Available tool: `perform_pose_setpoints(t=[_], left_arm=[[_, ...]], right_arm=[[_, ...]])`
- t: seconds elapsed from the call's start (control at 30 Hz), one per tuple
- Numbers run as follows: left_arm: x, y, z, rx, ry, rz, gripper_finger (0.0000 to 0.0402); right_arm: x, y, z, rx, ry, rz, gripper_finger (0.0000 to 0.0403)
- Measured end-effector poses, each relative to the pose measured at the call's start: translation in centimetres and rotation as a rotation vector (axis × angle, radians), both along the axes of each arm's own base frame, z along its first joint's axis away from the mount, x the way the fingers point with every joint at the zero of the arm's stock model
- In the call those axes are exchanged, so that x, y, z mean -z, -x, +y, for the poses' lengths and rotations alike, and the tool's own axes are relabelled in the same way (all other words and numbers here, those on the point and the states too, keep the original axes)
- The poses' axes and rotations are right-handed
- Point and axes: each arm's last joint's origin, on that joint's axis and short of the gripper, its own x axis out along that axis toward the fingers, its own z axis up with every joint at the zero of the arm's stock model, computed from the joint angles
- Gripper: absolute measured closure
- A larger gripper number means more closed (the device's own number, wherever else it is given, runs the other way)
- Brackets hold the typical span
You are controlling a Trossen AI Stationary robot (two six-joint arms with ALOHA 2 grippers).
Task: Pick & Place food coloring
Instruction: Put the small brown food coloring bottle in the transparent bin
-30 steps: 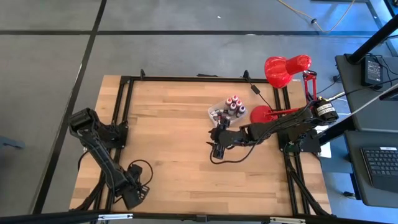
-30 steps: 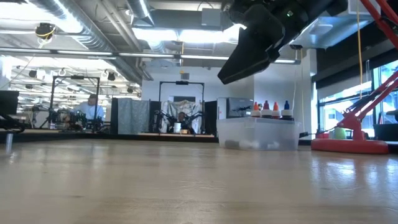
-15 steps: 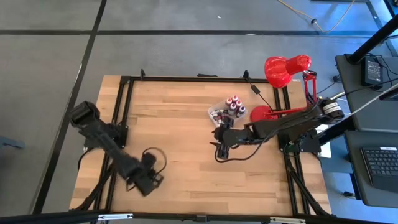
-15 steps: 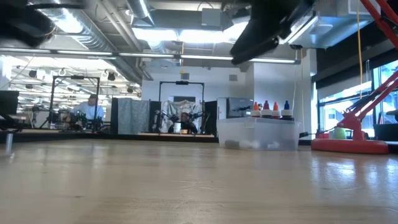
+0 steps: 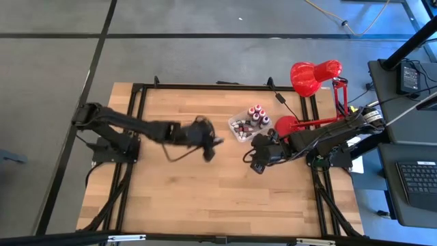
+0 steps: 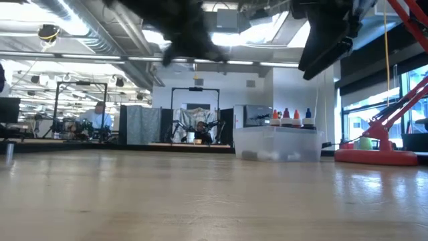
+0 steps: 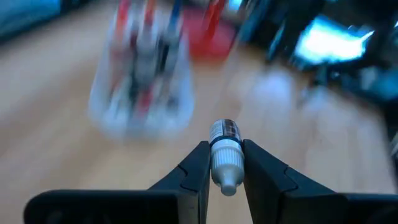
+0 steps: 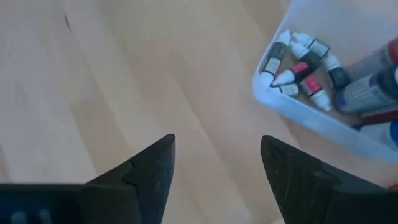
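The left gripper (image 7: 225,167), reaching over mid-counter (image 5: 184,184), has its fingers (image 7: 194,168) clamped on one white-capped food coloring bottle (image 7: 224,154), just short of the clear tub (image 5: 237,133) at its 3 o'clock. The tub holds about six small bottles (image 8: 297,65) lying flat and five taller ones (image 6: 289,118) upright. The right gripper (image 8: 217,165), fingers apart and empty, hovers beside the tub, by one red lamp (image 5: 314,75).

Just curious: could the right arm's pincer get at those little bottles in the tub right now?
Probably yes. The right pincer is open and empty beside the tub, whose bottles lie uncovered. The left pincer nearby might crowd it.
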Motion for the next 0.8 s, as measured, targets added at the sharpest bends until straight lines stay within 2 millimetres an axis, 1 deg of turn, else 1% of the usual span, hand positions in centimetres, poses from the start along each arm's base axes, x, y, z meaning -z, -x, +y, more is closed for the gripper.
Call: perform_pose_setpoints(t=[0.07,0.13,0.23,0.33,0.43,0.57,0.67,0.8], left_arm=[[-0.6,-1.1,2.5,0.036,-0.041,-0.106,0.0332],[-0.4,-1.9,4.7,0.049,-0.067,-0.16,0.0332],[0.7,-2.7,7.5,0.032,-0.057,-0.187,0.0332],[2.2,-4.0,9.3,0.033,-0.043,-0.175,0.0332],[3.4,-5.8,10.4,0.064,-0.065,-0.147,0.0331],[5.0,-8.0,11.0,0.104,-0.108,-0.105,0.0328],[5.6,-9.1,11.3,0.123,-0.127,-0.053,0.0328],[6.8,-9.7,11.5,0.162,-0.161,0.039,0.0325]], right_arm=[[0.0,0.0,0.2,0.034,-0.026,-0.016,0.0164],[0.1,-0.1,0.4,0.061,-0.047,-0.025,0.0164],[0.1,0.0,0.7,0.09,-0.071,-0.037,0.0164],[0.2,0.0,0.8,0.115,-0.07,-0.045,0.0164],[0.1,0.0,0.7,0.155,-0.059,-0.068,0.0164],[0.1,-0.1,0.6,0.177,-0.03,-0.088,0.0164],[0.1,-0.1,0.6,0.177,-0.031,-0.093,0.0164],[0.1,-0.1,0.6,0.184,-0.023,-0.099,0.0164]])
